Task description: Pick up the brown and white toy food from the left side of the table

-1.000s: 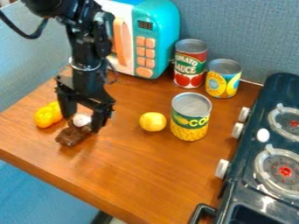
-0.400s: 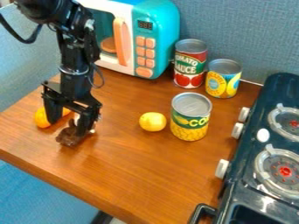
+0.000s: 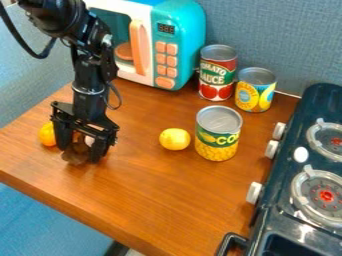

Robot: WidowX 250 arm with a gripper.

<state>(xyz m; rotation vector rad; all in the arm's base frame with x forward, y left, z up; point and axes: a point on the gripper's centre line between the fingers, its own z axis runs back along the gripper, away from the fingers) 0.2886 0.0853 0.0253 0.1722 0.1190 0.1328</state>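
- Currently, a small dark-brown thing (image 3: 75,156), with a paler part, lies on the left side of the wooden tabletop (image 3: 160,200), beneath the black pincer (image 3: 80,155).
- The pincer hangs over it, open, its two fingers apart on either side; whether either one touches the brown thing cannot be told.
- The step in hand appears to be lining up a grasp. The next move calls for centering the brown thing between the fingers before closing on it.
- Just behind the pincer, partly hidden, sits a yellow-orange thing (image 3: 47,135).
- Toward the middle, a lemon (image 3: 175,139) rests beside a yellow-and-green can (image 3: 218,140).
- Farther back stand a red can (image 3: 217,75), a yellow-and-blue can (image 3: 255,92) and a teal toy microwave (image 3: 184,45).
- A dark toy stove (image 3: 277,220) lines the right side.
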